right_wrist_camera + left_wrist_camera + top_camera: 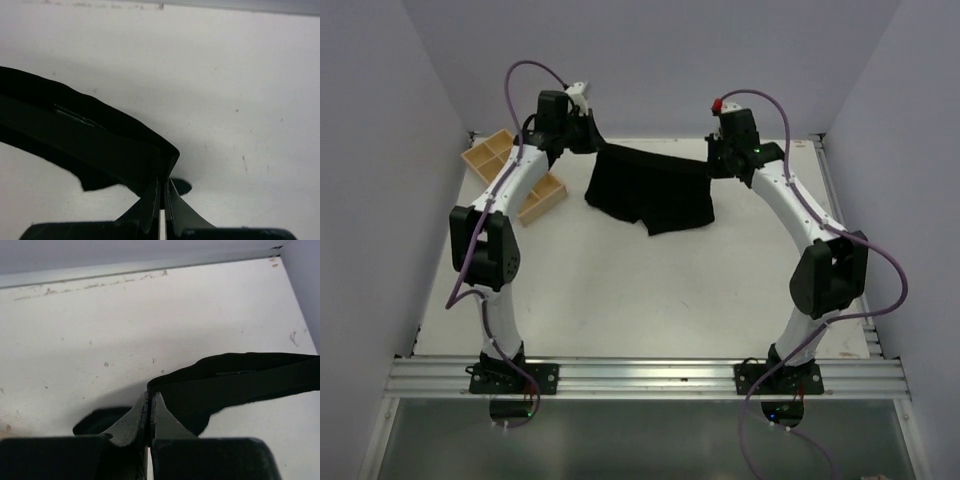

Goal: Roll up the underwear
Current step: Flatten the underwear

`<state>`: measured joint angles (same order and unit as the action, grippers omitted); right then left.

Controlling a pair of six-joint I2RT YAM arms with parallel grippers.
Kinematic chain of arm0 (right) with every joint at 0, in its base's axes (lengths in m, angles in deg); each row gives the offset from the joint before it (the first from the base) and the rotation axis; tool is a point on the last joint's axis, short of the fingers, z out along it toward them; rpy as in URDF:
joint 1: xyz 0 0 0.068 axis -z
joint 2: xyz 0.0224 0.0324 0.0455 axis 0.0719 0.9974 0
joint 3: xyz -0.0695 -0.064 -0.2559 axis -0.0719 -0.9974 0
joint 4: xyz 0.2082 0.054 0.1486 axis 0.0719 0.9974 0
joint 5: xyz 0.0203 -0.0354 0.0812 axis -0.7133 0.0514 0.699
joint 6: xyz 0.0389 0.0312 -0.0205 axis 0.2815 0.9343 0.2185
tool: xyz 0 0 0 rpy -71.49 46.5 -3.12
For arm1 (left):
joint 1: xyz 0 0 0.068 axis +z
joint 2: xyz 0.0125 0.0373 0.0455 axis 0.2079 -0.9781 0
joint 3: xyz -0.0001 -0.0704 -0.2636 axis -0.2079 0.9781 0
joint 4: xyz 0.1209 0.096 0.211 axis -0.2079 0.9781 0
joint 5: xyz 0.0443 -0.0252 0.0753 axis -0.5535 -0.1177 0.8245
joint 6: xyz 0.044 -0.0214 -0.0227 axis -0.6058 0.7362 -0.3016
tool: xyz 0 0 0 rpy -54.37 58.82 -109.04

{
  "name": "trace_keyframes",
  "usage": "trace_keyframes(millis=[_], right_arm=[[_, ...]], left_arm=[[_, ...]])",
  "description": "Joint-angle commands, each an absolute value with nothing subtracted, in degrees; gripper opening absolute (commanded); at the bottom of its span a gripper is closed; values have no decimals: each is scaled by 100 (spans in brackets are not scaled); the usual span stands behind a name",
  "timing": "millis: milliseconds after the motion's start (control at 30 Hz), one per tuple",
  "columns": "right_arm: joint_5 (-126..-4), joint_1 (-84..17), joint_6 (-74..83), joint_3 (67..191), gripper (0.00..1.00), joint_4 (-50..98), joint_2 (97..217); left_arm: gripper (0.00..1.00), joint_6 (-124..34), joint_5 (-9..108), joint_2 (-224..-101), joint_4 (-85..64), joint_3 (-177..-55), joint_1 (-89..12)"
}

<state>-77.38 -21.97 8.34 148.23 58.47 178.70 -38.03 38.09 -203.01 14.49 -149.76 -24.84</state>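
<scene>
Underwear (655,195) from above: spread at the far end of the table (620,290), waistband strung between left gripper (592,140) and right gripper (712,165), lower part hanging above the surface; wooden tray (490,155) at far left. Left wrist: jaws pinched together on one black waistband corner, fabric running off right. Right wrist: jaws likewise clamped on the opposite corner, fabric stretching left.
</scene>
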Motion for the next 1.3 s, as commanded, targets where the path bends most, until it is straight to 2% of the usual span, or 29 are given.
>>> trace_keyframes(millis=[0,100,167,300,333,467,533,567,600,667,700,733,767,933,1000,1267], right_arm=[[-8170,-2144,459,15130,0,5699,17250],[-8013,-2135,467,14762,0,5558,16864],[-7705,-2144,634,14069,0,5479,16635],[-7248,-2179,1169,12268,0,4726,15940],[-7247,-2222,1362,11603,0,4574,15757],[-6922,-2354,1793,10499,0,4230,15641],[-6800,-2459,2030,10139,6,4239,15519],[-6773,-2512,2119,10042,12,4265,15422],[-6781,-2574,2215,9884,21,4361,15325],[-6729,-2723,2532,9725,26,4484,14912],[-6763,-2802,2646,9611,32,4546,14772],[-6781,-2916,2821,9575,35,4599,14475],[-6816,-2978,2901,9566,37,4686,14367],[-7202,-3032,3078,9723,43,4828,14137],[-7325,-3032,2929,10117,43,4845,14637],[-7248,-2724,2243,11718,46,5363,16790]], left_arm=[[0,-3385,4030,-19695,854,-14887,-2439],[0,-3103,3969,-19159,178,-13975,-2448],[0,-3049,3968,-18685,-114,-13341,-2457],[0,-2909,3987,-17955,-1149,-11051,-2474],[0,-2909,3925,-17884,-1283,-10722,-2474],[6,-2909,3749,-17576,-1618,-9507,-2518],[8,-2909,3819,-17375,-1618,-8988,-2536],[15,-2900,3810,-17269,-1610,-8700,-2536],[17,-2891,3810,-17155,-1540,-8575,-2536],[21,-2891,3993,-16681,-1321,-8242,-2536],[25,-2882,4108,-16496,-1241,-8144,-2536],[39,-2865,4231,-16120,-1153,-8056,-2536],[46,-2865,4311,-15934,-1074,-7925,-2536],[60,-2900,4592,-15133,-756,-7836,-2536],[62,-2943,4531,-15263,-1082,-7923,-2536],[59,-3427,4242,-17477,-616,-9511,-2518]])
